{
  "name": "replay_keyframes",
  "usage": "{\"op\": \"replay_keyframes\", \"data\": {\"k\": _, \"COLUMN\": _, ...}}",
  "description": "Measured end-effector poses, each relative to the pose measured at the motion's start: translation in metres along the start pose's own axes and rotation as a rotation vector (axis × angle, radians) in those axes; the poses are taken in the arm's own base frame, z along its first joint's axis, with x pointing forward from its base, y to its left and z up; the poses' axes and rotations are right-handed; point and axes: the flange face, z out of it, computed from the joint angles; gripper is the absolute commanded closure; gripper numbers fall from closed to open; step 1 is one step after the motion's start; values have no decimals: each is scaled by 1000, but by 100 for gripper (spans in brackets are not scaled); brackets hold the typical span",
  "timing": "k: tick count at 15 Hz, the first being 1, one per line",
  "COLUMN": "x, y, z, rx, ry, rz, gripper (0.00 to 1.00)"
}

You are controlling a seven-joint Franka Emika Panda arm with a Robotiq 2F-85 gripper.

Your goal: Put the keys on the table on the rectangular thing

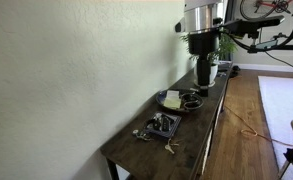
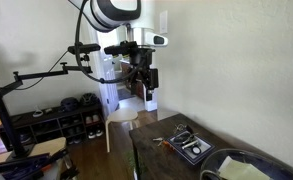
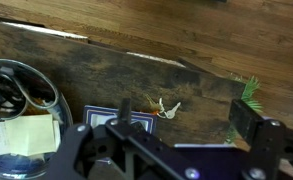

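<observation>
Table: ran long, narrow and dark along the wall. Held everything in play. Front edge lay near the keys, so any nudge was best directed inward, away from the drop.
Gripper: hung well above the far stretch of the table, to one side of the round dish. Jaws were spread wide in the wrist view, with nothing held. Judged to be at the approach step: called for travel across to the keys before any descent.
Round dish: sat at the left of the wrist view with dark items inside. Not the target, and best left untouched.
Rectangular thing: lay flat on the table between the round dish and the keys, partly hidden behind the gripper in the wrist view. Probably wanted a low release, well inside the rim.
Keys: lay on bare wood just beside the rectangular thing but not on it. Thin and flat — likely needed a straight-down close across the bunch, jaws almost grazing the wood, then a slow lift in case of a dangling ring.
</observation>
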Motion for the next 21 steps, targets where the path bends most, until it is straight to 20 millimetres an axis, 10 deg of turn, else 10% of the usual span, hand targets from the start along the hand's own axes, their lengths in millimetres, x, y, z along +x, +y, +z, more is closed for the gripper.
{"op": "replay_keyframes", "data": {"k": 9, "x": 44, "y": -24, "z": 72, "rx": -59, "ry": 21, "rz": 111, "gripper": 0}}
{"op": "replay_keyframes", "data": {"k": 21, "x": 54, "y": -27, "z": 84, "rx": -50, "ry": 13, "rz": 169, "gripper": 0}}
